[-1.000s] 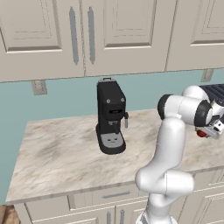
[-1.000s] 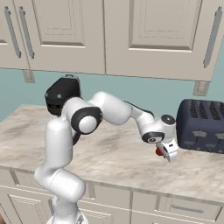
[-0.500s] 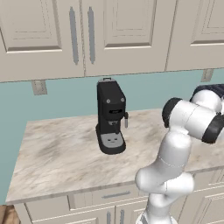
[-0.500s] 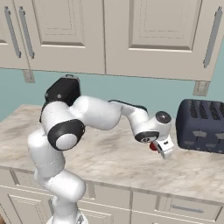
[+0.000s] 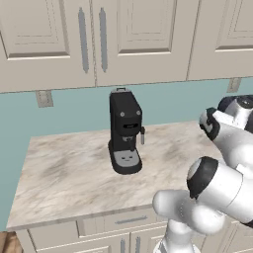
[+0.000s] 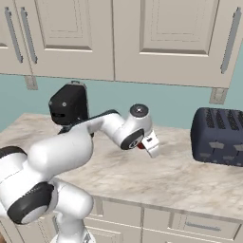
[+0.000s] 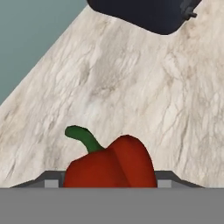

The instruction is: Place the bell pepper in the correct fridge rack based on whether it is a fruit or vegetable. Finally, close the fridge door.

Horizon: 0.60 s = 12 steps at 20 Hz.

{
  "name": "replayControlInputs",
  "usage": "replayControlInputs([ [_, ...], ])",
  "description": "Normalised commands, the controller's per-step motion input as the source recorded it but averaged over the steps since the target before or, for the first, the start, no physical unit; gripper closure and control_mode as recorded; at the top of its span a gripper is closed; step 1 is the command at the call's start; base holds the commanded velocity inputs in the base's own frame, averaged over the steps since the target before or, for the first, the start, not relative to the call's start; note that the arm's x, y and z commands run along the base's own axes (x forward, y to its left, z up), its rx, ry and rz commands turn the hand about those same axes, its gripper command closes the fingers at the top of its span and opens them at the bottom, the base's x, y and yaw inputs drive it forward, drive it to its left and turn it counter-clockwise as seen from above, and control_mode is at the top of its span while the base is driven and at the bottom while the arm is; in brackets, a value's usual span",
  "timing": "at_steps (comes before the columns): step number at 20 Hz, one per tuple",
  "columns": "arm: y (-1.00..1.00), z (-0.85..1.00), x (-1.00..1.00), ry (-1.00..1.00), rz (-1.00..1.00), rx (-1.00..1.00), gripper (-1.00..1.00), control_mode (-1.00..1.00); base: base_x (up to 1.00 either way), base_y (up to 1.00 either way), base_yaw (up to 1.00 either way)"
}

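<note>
Glossy red bell pepper (image 7: 111,164) with green stem, beige-veined marble counter (image 5: 74,173), black coffee machine (image 5: 125,131), dark navy toaster (image 6: 218,135), cream cabinets (image 6: 156,33), teal wall (image 5: 74,111).

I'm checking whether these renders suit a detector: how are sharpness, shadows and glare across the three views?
Left base view: evenly lit and sharp, with no visible shadow under the coffee machine. Right base view: equally flat light, no glare on the toaster. Hand view: the pepper is crisp but partly hidden behind the grey gripper body, with only a soft sheen.
</note>
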Motion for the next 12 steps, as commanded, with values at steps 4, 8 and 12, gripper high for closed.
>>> replayControlInputs([
  [4, 0.90, 0.68, -0.29, 0.09, 0.02, 0.00, 1.00, -1.00, 0.00, 0.00, 0.00],
  [8, 0.77, 0.65, -0.57, 0.12, 0.07, 0.00, 1.00, -1.00, 0.00, 0.00, 0.00],
  [12, 0.55, 0.57, -0.62, 0.16, 0.15, 0.08, 1.00, -1.00, 0.00, 0.00, 0.00],
])
